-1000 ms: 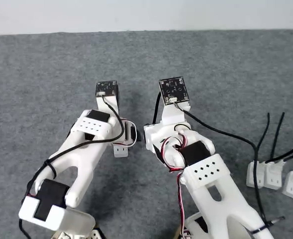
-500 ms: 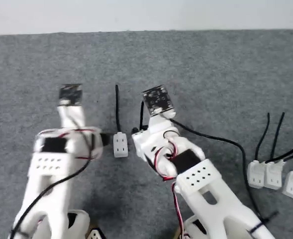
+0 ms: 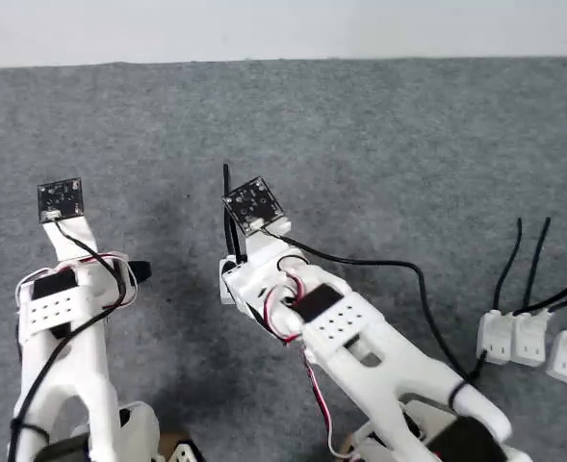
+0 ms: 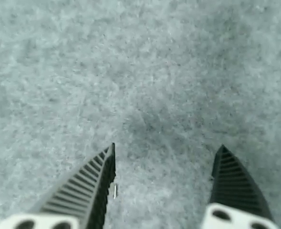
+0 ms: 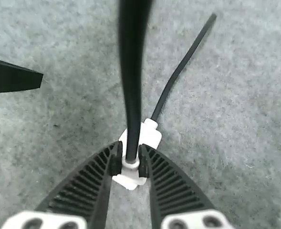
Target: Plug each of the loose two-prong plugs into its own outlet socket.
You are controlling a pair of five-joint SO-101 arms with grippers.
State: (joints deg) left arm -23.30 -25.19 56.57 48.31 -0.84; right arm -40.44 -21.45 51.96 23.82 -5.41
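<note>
My right gripper is shut on a white two-prong plug, whose black cord rises between the fingers. The plug sits right against a white outlet socket lying on the grey carpet; its prongs are hidden. The socket's own thin cord trails away across the carpet and shows as a cord in the high view, beyond the right arm. My left gripper stands open over bare carpet, off to the left of the socket, one fingertip visible from above.
Several more white plugs and sockets with black cords lie in a row at the right edge of the carpet. The grey carpet stretches open toward the far wall.
The left arm has swung away to the left, leaving the socket on the carpet. The right arm has moved left with the plug and now sits over the socket.
</note>
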